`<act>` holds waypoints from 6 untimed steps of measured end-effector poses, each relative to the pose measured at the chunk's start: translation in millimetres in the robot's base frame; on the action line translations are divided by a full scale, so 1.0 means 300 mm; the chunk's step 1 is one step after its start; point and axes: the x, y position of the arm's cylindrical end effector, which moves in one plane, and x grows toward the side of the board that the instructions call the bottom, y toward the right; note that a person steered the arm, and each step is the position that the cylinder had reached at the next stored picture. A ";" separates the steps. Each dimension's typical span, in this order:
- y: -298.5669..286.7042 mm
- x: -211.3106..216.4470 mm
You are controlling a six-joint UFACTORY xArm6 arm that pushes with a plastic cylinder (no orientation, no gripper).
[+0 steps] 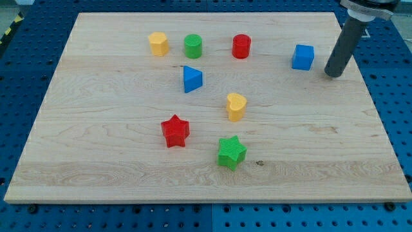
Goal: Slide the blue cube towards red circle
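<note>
The blue cube (303, 57) sits on the wooden board (116, 129) at the view's upper right. The red circle, a red cylinder (241, 46), stands to the cube's left, near the view's top centre. My tip (333, 73) rests on the board just to the right of the blue cube and slightly lower, with a small gap between them. The dark rod rises from it toward the view's top right corner.
A green cylinder (193, 46) and a yellow block (158, 44) stand left of the red cylinder. A blue triangle (192, 79), a yellow heart (236, 106), a red star (175, 131) and a green star (232, 153) lie lower on the board.
</note>
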 end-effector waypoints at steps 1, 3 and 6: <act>0.000 0.006; -0.063 -0.045; -0.153 -0.133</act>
